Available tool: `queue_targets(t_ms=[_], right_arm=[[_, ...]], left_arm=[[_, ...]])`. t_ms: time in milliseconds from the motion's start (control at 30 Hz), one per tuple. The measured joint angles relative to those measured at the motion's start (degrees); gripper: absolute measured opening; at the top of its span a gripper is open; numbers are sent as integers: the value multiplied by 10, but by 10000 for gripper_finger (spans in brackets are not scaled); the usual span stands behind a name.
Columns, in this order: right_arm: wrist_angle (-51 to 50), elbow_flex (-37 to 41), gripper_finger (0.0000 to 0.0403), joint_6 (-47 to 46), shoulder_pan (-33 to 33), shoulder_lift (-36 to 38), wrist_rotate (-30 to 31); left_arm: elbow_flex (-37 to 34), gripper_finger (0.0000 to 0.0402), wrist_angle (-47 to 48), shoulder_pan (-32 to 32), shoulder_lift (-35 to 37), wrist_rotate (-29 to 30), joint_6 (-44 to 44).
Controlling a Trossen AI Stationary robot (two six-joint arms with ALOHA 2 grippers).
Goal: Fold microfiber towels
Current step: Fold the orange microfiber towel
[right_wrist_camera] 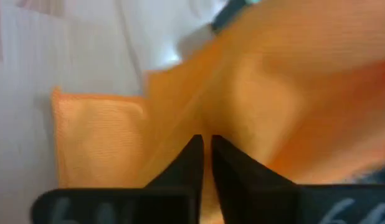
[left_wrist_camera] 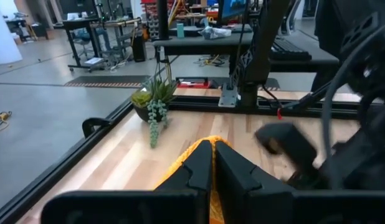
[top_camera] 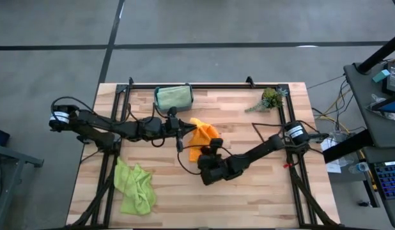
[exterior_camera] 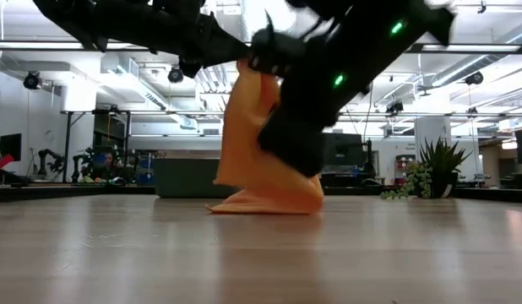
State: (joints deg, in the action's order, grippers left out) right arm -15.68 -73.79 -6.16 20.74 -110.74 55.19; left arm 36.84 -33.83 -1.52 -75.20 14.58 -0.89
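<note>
The orange towel (top_camera: pixel 201 136) is held up at the table's middle between both grippers; in the low view it hangs as a drape (exterior_camera: pixel 248 135). My left gripper (top_camera: pixel 185 133) reaches in from the left and is shut on it. My right gripper (top_camera: pixel 214 152) reaches in from the right, at the towel's near side, and is shut on it too. A lime green towel (top_camera: pixel 135 186) lies crumpled on the table near the front left. A pale green cloth (top_camera: pixel 173 96) sits in the teal bin at the back. Pink and yellow towels are out of view. My left gripper pinches the orange towel's raised upper part (left_wrist_camera: pixel 206 143) between its two shut fingers, coming level from the table's left. The cloth hangs below the fingers. One layer or several, I cannot tell. My right gripper pinches the orange cloth (right_wrist_camera: pixel 233 121) between its two shut fingers, slanting in from the table's near right. The towel hangs slack, and its lower end (exterior_camera: pixel 269 203) lies bunched on the table. Edge or fold, I cannot tell.
The teal bin (top_camera: pixel 158 100) stands at the back centre. A green plant sprig (top_camera: pixel 269 99) lies at the back right. Black frame rails (top_camera: pixel 204 85) run along the table's back and sides. Bare wood (top_camera: pixel 248 198) lies at the front right.
</note>
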Motion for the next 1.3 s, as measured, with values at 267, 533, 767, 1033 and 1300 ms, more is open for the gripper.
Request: queue_targets(t_ms=[267,533,767,1033,1300], right_arm=[[-130,0,9,-89,33,79,50],[-255,4,8,-236,39,165,5],[-114,55,30,-191,36,169,-70],[254,196,95,-88,0,169,-200],[391,245,132,-52,-60,169,-203]], left_arm=[[0,0,4,0,5,-8,4],[-4,0,44,1,4,-3,-14],[-5,0,81,4,3,57,-14],[-4,0,89,4,-12,58,-16],[-2,0,79,9,-35,59,-25]])
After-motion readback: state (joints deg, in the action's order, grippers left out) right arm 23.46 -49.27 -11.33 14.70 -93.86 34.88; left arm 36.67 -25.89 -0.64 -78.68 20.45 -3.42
